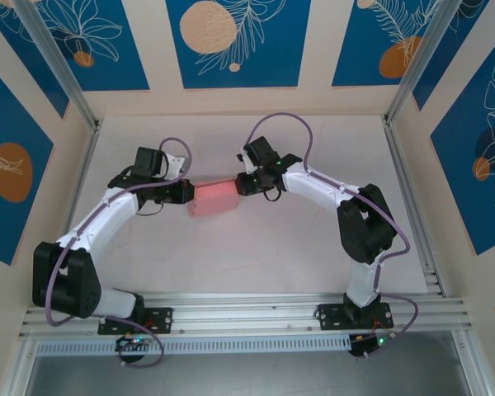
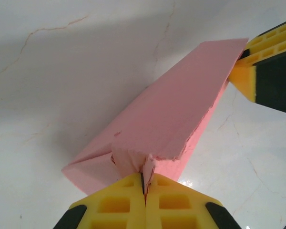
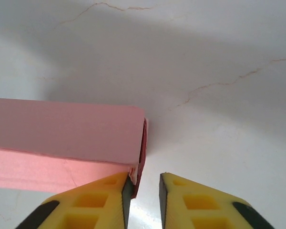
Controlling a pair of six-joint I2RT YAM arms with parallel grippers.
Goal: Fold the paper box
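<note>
Dead centre of the overhead frame, the slim rectangular pink card box (image 1: pixel 215 198) stretches between the two arms over the pale marbled tabletop (image 1: pixel 256 256); resting or lifted, I can't tell. At the bottom of the left wrist view, the left pincer (image 2: pixel 144 179) is clamped tight, its yellow fingertips (image 2: pixel 124 193) pinching a crumpled tab at the box's near end. At the bottom of the right wrist view, the right pincer (image 3: pixel 144 180) stands parted, one fingertip against the box's end flap, gripping nothing.

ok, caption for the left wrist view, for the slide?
Left gripper pinching a crumpled end flap of the pink paper box, white table behind.
</note>
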